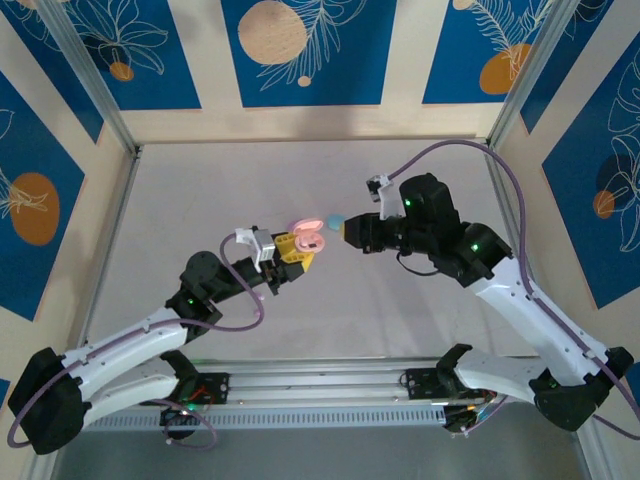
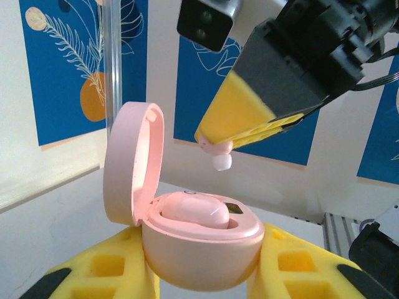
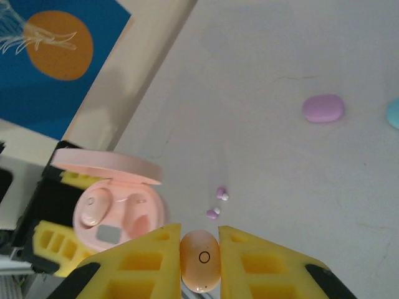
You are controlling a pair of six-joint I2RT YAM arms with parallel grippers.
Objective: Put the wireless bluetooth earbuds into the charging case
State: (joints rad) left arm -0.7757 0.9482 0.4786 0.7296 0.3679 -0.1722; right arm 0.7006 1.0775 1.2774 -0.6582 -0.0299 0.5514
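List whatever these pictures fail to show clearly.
- Blue case: cut off by the right wrist view's edge.
- Pink case underside: left wrist view, hidden by pads of the left claw.
- Earbud sides: right wrist view, covered by the right claw.

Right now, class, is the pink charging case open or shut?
Open. The pink charging case has its lid swung up on the hinge, exposing one seated bud.
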